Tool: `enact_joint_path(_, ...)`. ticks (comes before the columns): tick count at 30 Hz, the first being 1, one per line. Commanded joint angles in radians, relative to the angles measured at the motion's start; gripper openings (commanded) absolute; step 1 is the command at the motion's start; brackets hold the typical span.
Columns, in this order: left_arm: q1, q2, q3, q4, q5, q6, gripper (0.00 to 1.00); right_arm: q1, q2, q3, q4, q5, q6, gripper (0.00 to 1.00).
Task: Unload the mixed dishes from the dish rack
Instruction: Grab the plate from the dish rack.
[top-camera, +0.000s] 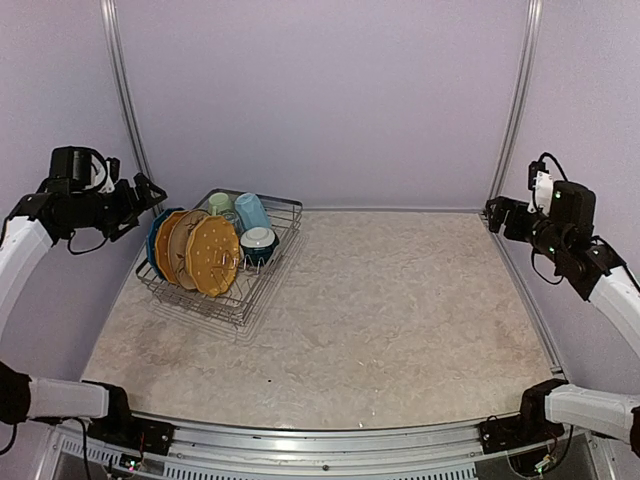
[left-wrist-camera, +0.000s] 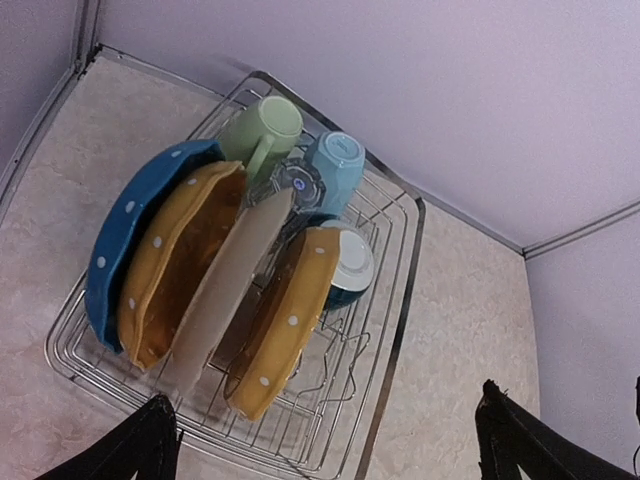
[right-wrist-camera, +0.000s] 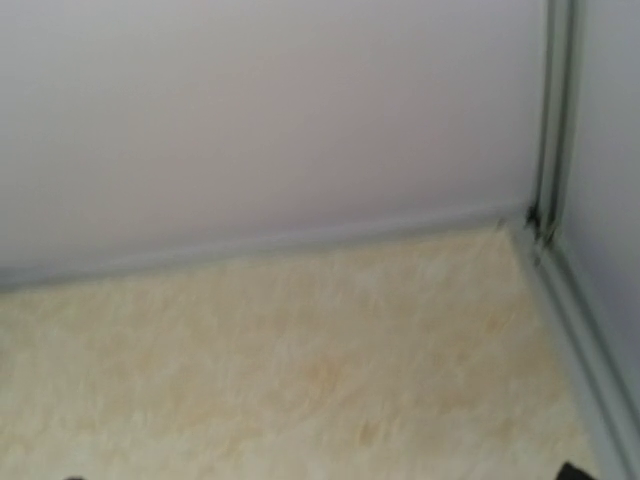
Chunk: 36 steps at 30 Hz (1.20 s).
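Dish rack (top-camera: 262, 290), a silver wire basket, stands fully loaded on the marbled counter (top-camera: 400, 320). The lilac back wall (top-camera: 320, 100) runs just behind the rack and the side wall is close on its left.

Four plates stand on edge between the prongs in the rack's left part. From the rack's outer left side inward they are:
- a blue white-dotted plate (left-wrist-camera: 115, 250)
- an orange-yellow dotted plate (left-wrist-camera: 175, 260)
- a cream plate (left-wrist-camera: 230, 285)
- a second orange-yellow dotted plate (left-wrist-camera: 285, 325)

At the rack's back end a light green mug (left-wrist-camera: 262, 125) and a light blue mug (left-wrist-camera: 335, 165) lie tipped side by side. A small clear glass (left-wrist-camera: 295, 183) sits just in front of them, against the top edges of the plates. The dark-teal bowl (left-wrist-camera: 348, 268), white inside, rests upside down in the rack's right part. It is just beside the second orange-yellow plate and below the blue mug.

The left gripper (top-camera: 147, 195) hangs in the air just off the rack's left side, above the plates. It holds nothing, and its jaws are spread wide. In the left wrist view its dark fingers (left-wrist-camera: 140, 450) frame the whole rack from the bottom corners.

The right gripper (top-camera: 497, 214) is well apart from the rack, on the opposite side of the counter near the back wall. Its jaws are also wide and it holds nothing. Its wrist view shows only bare counter and wall, with no part of the rack in it.
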Motion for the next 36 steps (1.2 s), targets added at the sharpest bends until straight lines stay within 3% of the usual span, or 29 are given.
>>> enact_joint_path(1,-0.146,0.076,0.07,-0.092,-0.108,0.037,0.99,-0.019,0.068,0.03,-0.092,-0.076,0.028,1.0)
enact_joint_path(8,-0.294,0.249,0.154,-0.175,-0.254,0.057,0.99,-0.025,0.167,0.086,-0.215,-0.014,0.052,1.0)
enact_joint_path(17,-0.316,0.435,0.288,-0.272,-0.343,0.159,0.99,-0.03,0.262,0.122,-0.324,0.059,0.153,1.0)
enact_joint_path(22,-0.317,0.534,0.372,-0.357,-0.387,0.225,0.99,-0.031,0.257,0.12,-0.299,-0.024,0.119,1.0)
enact_joint_path(27,-0.319,0.619,0.43,-0.406,-0.396,0.262,0.95,-0.031,0.178,0.064,-0.208,-0.214,0.037,1.0)
enact_joint_path(36,-0.329,0.696,0.443,-0.388,-0.391,0.292,0.88,-0.028,0.221,0.057,-0.173,-0.427,0.084,1.0)
